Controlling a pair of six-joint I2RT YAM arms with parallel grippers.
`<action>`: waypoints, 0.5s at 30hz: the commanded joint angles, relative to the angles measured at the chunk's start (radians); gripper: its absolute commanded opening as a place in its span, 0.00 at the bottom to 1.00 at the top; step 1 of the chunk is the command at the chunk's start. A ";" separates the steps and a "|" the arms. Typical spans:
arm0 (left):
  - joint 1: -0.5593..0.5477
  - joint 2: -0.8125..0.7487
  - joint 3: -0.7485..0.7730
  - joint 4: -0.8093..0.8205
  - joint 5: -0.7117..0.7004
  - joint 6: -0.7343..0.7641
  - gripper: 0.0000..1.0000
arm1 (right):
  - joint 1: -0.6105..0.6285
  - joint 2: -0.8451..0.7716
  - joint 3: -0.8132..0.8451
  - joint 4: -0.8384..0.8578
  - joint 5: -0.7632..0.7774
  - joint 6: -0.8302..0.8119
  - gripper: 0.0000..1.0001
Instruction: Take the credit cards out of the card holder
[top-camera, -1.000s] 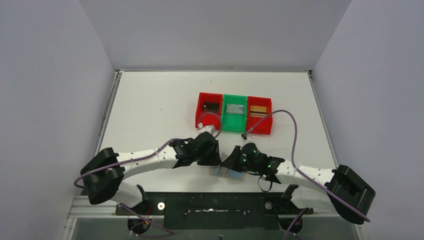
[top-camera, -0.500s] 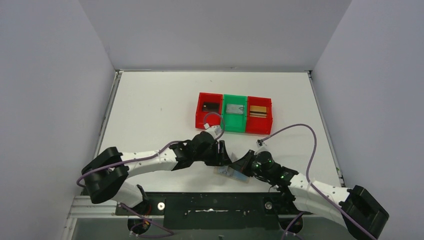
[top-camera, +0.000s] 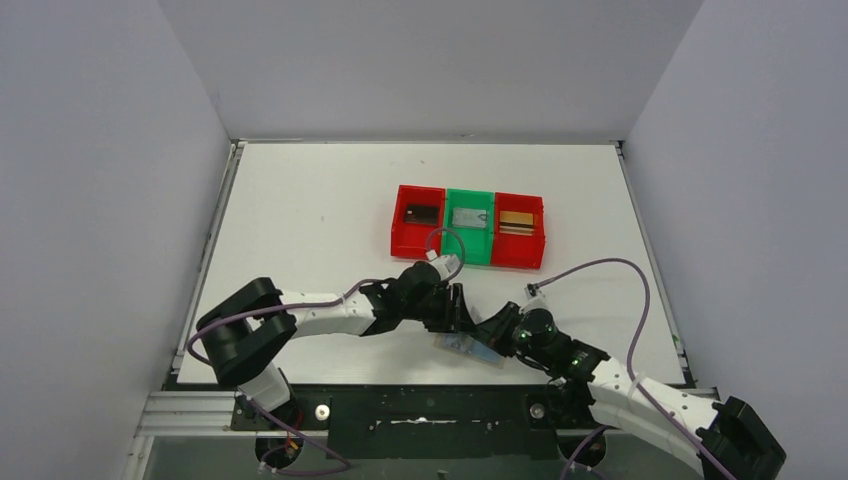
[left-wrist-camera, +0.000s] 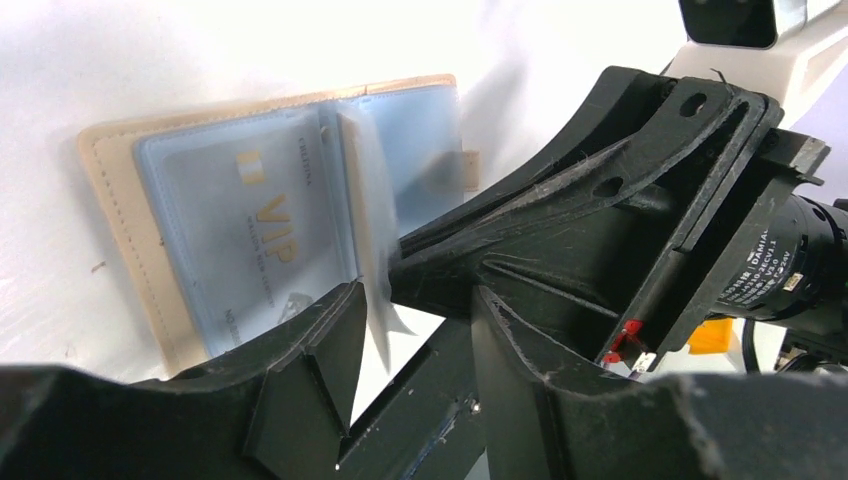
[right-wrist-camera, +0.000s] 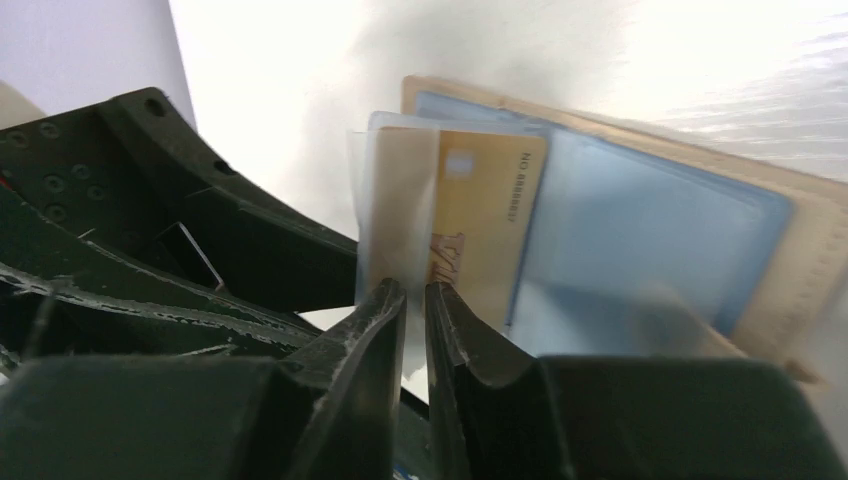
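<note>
The tan card holder (top-camera: 462, 346) lies open near the table's front edge, with pale blue panels (left-wrist-camera: 250, 215). A VIP credit card (left-wrist-camera: 262, 225) sits in one panel. A gold credit card (right-wrist-camera: 487, 215) sits in a clear sleeve (right-wrist-camera: 395, 215) that stands up from the fold. My right gripper (right-wrist-camera: 415, 298) is shut on the lower edge of that sleeve, reaching in from the right (top-camera: 497, 331). My left gripper (left-wrist-camera: 410, 325) is open just over the holder's near side (top-camera: 452, 308). The sleeve's edge hangs between its fingers (left-wrist-camera: 315, 345) without touching them.
Three joined trays stand behind the holder: red (top-camera: 399, 228), green (top-camera: 466, 250), red (top-camera: 541, 238), each with a card lying inside. In the left wrist view the right gripper's black body (left-wrist-camera: 620, 190) fills the right side. The table's front edge is close.
Both grippers and the holder have shifted to the right. The right arm has drawn back toward the front right corner. The left arm has stretched further after it.
</note>
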 joint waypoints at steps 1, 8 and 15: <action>0.003 0.034 0.057 0.089 0.063 -0.002 0.41 | -0.006 -0.065 0.037 -0.103 0.069 0.015 0.22; -0.003 0.064 0.074 0.163 0.127 -0.007 0.35 | -0.006 -0.184 0.189 -0.496 0.240 0.029 0.46; -0.028 0.137 0.122 0.159 0.183 0.000 0.34 | -0.007 -0.232 0.369 -0.946 0.493 0.148 0.48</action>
